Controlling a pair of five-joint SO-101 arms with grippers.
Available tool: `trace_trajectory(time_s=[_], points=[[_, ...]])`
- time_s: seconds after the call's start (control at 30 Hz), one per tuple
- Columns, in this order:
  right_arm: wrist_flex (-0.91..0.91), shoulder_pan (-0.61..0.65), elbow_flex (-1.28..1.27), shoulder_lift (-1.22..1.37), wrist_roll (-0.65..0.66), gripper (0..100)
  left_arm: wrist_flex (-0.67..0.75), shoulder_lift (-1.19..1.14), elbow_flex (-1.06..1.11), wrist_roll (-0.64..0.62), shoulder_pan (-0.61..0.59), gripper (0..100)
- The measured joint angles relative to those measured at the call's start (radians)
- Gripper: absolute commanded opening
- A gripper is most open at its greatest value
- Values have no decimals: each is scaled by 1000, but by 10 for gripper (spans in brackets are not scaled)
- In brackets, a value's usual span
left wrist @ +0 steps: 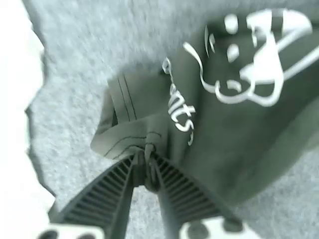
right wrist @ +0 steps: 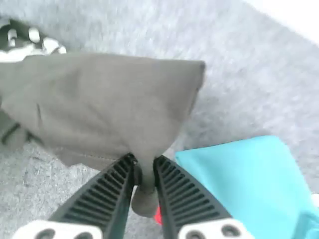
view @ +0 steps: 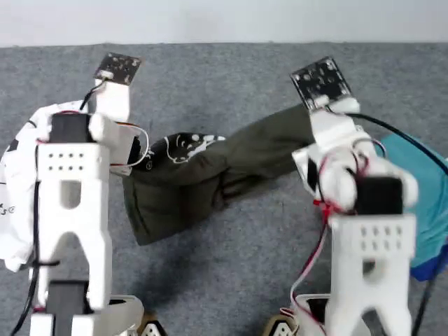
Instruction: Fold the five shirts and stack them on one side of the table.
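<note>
The left gripper (left wrist: 148, 160) pinches a hem of the dark green shirt (view: 210, 168). The right gripper (right wrist: 144, 165) pinches its far edge, beside a teal shirt (right wrist: 244, 184).

**White print on the olive shirt, small marks on the white one**

The dark olive-green cloth shirt (view: 210, 175) carries the only clear print: a white line-drawn figure (view: 183, 147) at the end nearer the white shirt. In the left wrist view this figure (left wrist: 254, 59) shows as loops, dots and curved strokes. Beside it runs a short line of slanted white cursive lettering (left wrist: 180, 112), its start lost in a fold and too blurred to make out whole. A corner of the same white print (right wrist: 30, 40) shows in the right wrist view. The crumpled white cloth shirt (view: 17, 203) bears a few small dark printed marks (view: 5, 208) at its edge, too small to read.
</note>
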State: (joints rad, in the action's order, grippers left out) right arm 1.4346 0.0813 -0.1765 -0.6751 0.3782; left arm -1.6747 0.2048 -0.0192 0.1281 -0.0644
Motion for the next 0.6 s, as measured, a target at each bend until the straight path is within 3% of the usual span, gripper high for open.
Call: trace_trajectory(time_s=[0.3,0.6], points=[[32,-2,181,-210,-37,10,40,328,0,0,0,14],[55,-2,614,-123,-80,10,356,637,-12,0,0,14]])
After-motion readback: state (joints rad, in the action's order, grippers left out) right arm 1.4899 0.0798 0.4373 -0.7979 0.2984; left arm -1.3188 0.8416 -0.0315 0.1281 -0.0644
